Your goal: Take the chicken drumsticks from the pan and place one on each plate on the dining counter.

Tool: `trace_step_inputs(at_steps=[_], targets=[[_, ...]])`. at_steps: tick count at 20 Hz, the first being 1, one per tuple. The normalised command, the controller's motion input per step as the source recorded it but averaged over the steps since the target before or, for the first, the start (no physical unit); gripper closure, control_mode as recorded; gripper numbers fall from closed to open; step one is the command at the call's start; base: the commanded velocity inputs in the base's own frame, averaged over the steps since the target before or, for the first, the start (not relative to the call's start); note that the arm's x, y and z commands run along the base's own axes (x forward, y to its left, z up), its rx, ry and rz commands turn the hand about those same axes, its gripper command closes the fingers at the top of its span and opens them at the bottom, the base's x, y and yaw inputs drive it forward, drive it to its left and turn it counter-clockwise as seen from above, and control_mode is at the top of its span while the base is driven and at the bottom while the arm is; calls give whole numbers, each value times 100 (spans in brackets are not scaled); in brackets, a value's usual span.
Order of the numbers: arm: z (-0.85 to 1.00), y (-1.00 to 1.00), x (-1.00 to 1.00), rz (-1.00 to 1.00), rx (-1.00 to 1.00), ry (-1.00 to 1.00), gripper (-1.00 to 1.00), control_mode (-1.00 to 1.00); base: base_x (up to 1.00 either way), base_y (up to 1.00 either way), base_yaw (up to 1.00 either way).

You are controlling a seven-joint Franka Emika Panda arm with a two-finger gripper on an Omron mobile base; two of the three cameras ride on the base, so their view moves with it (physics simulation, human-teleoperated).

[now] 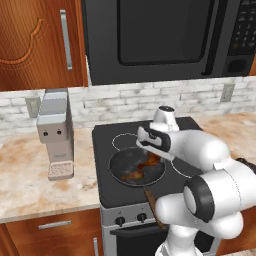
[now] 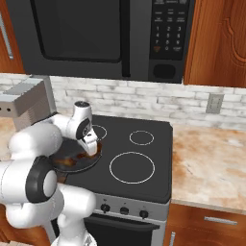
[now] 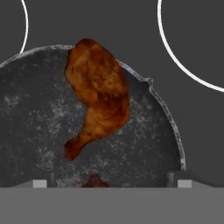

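The dark round pan (image 1: pixel 122 167) sits on the front left burner of the stove, its wooden handle (image 1: pixel 151 201) pointing toward me. One reddish-brown drumstick (image 3: pixel 98 98) lies in the pan (image 3: pixel 35 131) near its rim, directly under the hand. A second drumstick (image 3: pixel 94 180) just peeks in at the bottom edge and shows as a brown patch (image 1: pixel 132 175) in the left base view. My gripper (image 3: pixel 111 183) hovers just above the pan, open, its fingertips (image 3: pixel 40 183) wide apart with nothing between them. The gripper (image 2: pixel 91 144) hangs over the pan (image 2: pixel 72 164). The plates and dining counter are out of view.
A black stove top (image 2: pixel 139 163) with white burner rings surrounds the pan. A grey coffee machine (image 1: pixel 56 132) stands on the marbled counter (image 1: pixel 30 175) to the left. A black microwave (image 1: pixel 160 37) hangs overhead, wooden cabinets beside it. More counter (image 2: pixel 211 158) lies right of the stove.
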Motion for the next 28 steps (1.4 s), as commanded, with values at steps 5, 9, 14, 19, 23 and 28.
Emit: trace_step_inputs(at_steps=[5,9,14,19,23,28], targets=[[-38,20,17,-1,-3,0,-100,-100,0,0,0],[-28,16,19,-3,-3,0,-100,-100,0,0,0],[-20,2,12,-2,0,0,-100,-100,0,0,0],[-22,0,7,-2,0,1,-100,-100,0,0,0],[-21,0,10,-1,0,1,-100,-100,0,0,0],[-14,0,12,0,0,0,-100,-100,0,0,0]])
